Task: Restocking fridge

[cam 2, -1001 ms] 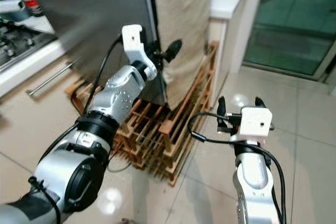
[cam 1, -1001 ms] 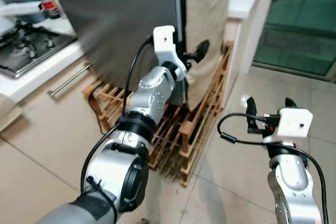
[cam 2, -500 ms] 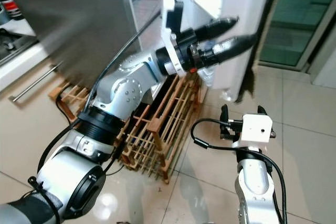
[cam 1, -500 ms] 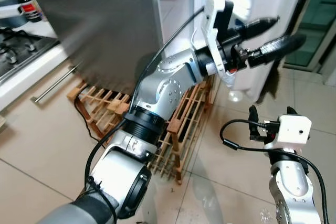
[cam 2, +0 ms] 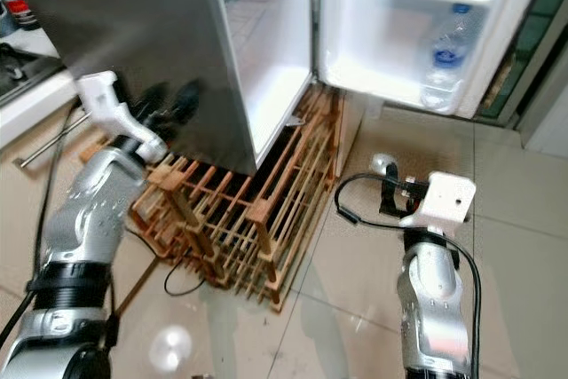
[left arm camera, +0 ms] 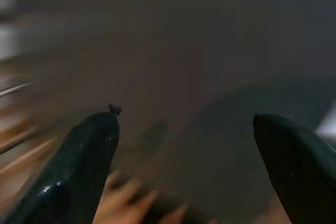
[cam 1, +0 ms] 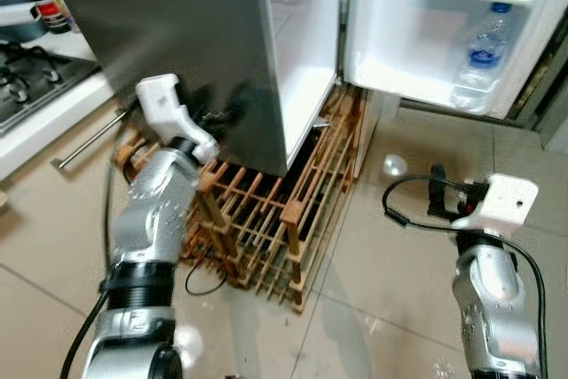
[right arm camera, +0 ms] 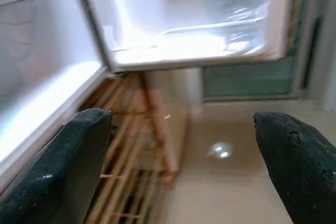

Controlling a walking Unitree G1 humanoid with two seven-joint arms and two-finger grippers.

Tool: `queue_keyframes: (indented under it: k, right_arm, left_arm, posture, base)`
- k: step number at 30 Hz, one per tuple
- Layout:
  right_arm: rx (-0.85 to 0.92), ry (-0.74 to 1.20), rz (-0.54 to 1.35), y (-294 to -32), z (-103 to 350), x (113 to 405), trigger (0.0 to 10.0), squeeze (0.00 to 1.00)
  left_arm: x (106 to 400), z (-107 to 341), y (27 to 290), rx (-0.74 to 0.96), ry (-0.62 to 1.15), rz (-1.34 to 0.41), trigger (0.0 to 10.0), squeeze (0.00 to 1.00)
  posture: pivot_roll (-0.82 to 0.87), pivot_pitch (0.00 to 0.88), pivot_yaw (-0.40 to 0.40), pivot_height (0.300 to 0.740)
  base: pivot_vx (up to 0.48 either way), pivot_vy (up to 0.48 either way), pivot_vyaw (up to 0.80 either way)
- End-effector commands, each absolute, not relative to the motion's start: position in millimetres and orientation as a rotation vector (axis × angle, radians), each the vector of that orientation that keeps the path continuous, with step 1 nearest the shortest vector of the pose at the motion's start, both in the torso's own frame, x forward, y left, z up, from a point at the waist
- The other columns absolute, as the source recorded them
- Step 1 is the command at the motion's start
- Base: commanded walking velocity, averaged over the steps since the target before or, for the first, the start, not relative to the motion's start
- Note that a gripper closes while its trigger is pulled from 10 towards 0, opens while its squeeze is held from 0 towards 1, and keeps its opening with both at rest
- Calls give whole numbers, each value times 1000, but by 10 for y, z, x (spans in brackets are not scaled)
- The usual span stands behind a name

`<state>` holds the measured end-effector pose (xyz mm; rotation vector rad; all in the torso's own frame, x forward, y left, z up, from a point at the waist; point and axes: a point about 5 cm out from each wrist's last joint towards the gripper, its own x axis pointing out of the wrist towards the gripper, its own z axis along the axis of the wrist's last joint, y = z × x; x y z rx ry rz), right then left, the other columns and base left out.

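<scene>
Fridge door point(cam 1: 461, 33) is swung wide; one water bottle point(cam 1: 477, 59) is seen upright in its door shelf. Both grippers are held spread, nothing grasped: left gripper point(cam 2: 173, 102) near the steel fridge side point(cam 1: 177, 42), right gripper point(cam 1: 448, 201) low over the floor. Risks, as judged: the door could be knocked by the right arm, or the wooden pallet point(cam 1: 257, 228) under the fridge caught when approached. Bottle label is blue; text can't be read.

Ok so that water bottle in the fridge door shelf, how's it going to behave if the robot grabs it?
The water bottle is clear plastic, so its wall would probably give under a hard squeeze. It looks largely full, so likely fairly heavy for its size. It stands tall and narrow in the door shelf, so it may tip if it is pushed near the blue cap.
</scene>
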<state>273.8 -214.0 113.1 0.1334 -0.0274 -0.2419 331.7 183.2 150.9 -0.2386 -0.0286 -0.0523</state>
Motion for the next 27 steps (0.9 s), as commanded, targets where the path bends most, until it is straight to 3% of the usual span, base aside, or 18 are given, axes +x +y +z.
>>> queue_keyframes:
  k: [1,13,20,27]
  right_arm:
    - [148,-6,-206,-2083,1121,2787,10000,243]
    - [153,17,-97,-1933,1118,2859,10000,243]
    - [157,19,-78,-1896,1126,2876,10000,243]
    - [157,19,-71,-1880,1135,2900,10000,255]
  left_arm:
    - [3235,1414,2035,-121,15,97,10000,0]
    - [3087,1513,2006,-88,-111,8,10000,0]
    - [3083,1477,1851,-104,-85,-26,10000,0]
    - [3144,1401,1786,-102,-32,29,10000,0]
  posture:
    - [-105,0,91,740]
    - [-113,0,80,740]
    - [-122,0,81,740]
    - [-132,0,87,740]
  base:
    - [0,0,731]
    - [0,0,685]
    - [0,480,663]
    - [0,0,649]
